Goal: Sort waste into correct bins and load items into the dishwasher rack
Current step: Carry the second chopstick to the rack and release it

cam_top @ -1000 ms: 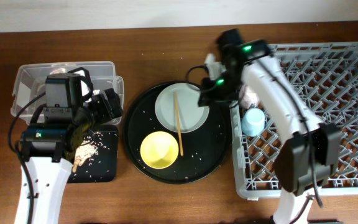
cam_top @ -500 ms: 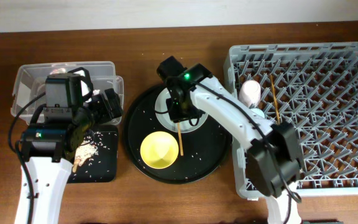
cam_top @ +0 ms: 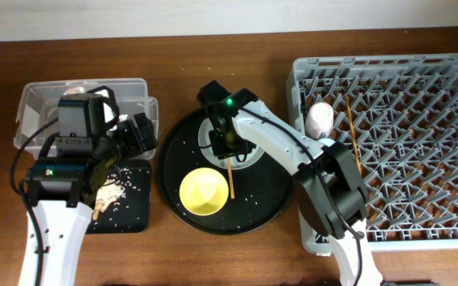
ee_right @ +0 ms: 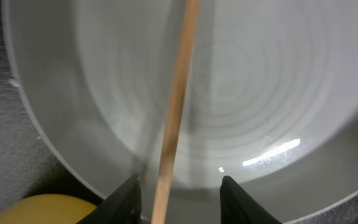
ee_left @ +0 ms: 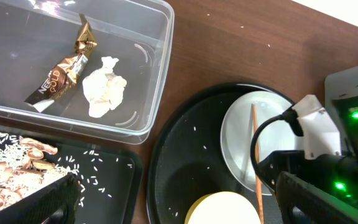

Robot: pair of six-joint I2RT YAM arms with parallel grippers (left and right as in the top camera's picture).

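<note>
Table (cam_top: 213, 56); right arm (cam_top: 278, 144) low over plate (ee_left: 238, 143)

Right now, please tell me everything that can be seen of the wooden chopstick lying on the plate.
The chopstick is a thin, straight stick of pale wood, plain and whole. It lies flat, one part across the pale grey plate, the other end past the rim on the round black tray, just beside the yellow bowl; whether it touches the bowl cannot be told. The right gripper hangs low over it, one finger on each side, jaws open, not closed on it.
</note>
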